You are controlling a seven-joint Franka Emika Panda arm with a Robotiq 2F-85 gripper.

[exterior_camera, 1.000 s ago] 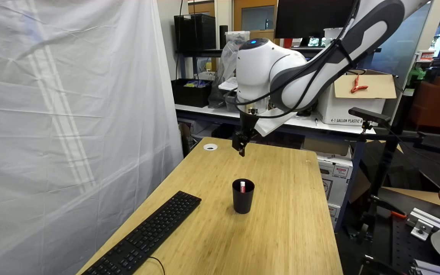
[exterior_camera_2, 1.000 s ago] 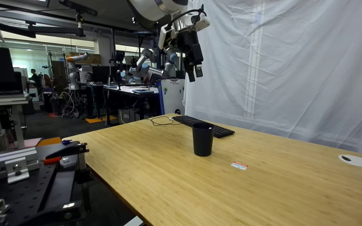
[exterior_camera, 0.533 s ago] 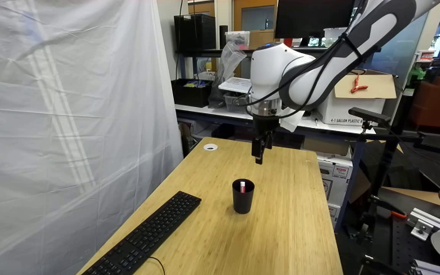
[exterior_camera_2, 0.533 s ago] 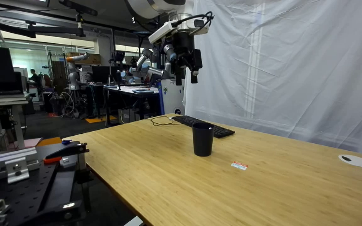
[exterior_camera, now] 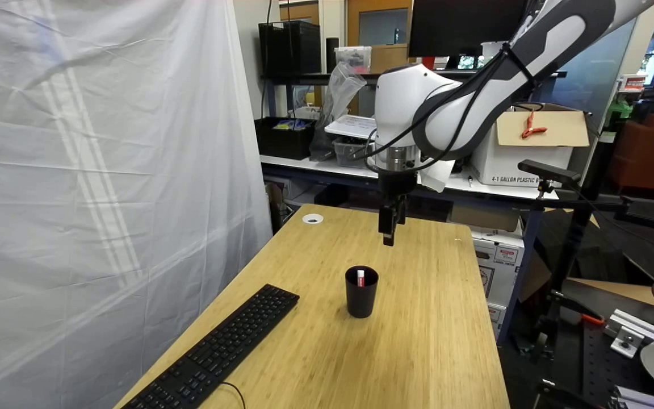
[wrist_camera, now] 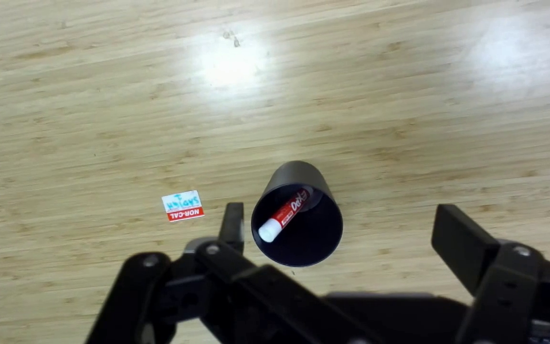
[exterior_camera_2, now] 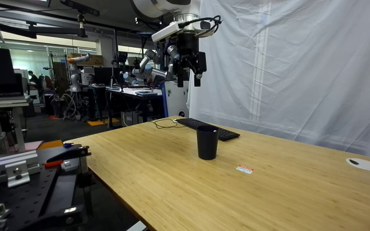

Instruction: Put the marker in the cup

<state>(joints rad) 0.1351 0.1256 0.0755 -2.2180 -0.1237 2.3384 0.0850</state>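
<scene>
Marker (wrist_camera: 287, 213): inside the cup (exterior_camera: 360, 301). Red body lettered EXPO, white end uppermost. It sits at a slant: in the wrist view the white end leans toward the left, near part of the wall, and the red end runs down into the cup on the far right side. In an exterior view just a small white tip shows, inside the rim at right.

Cup: black, upright on the desk (exterior_camera: 429, 341).

Gripper (exterior_camera_2: 189, 82): in the air, pointing down, well above the desk and apart from the cup. Fingers (wrist_camera: 463, 246) spread wide, holding nothing. In the wrist view the cup appears between them, nearer the left finger. The white and grey arm (exterior_camera: 403, 105) reaches in from the upper right in an exterior view.

Also on the desk: black keyboard (exterior_camera: 213, 346), left of the cup and toward the near side in an exterior view, not touching it; its cable (exterior_camera_2: 165, 125) lies loose at the left in an exterior view. A red-and-white label (wrist_camera: 183, 206) printed NOR-CAL, left of the cup in the wrist view. White disc (exterior_camera_2: 366, 165) with a dark patch, far right of the cup in an exterior view.
</scene>
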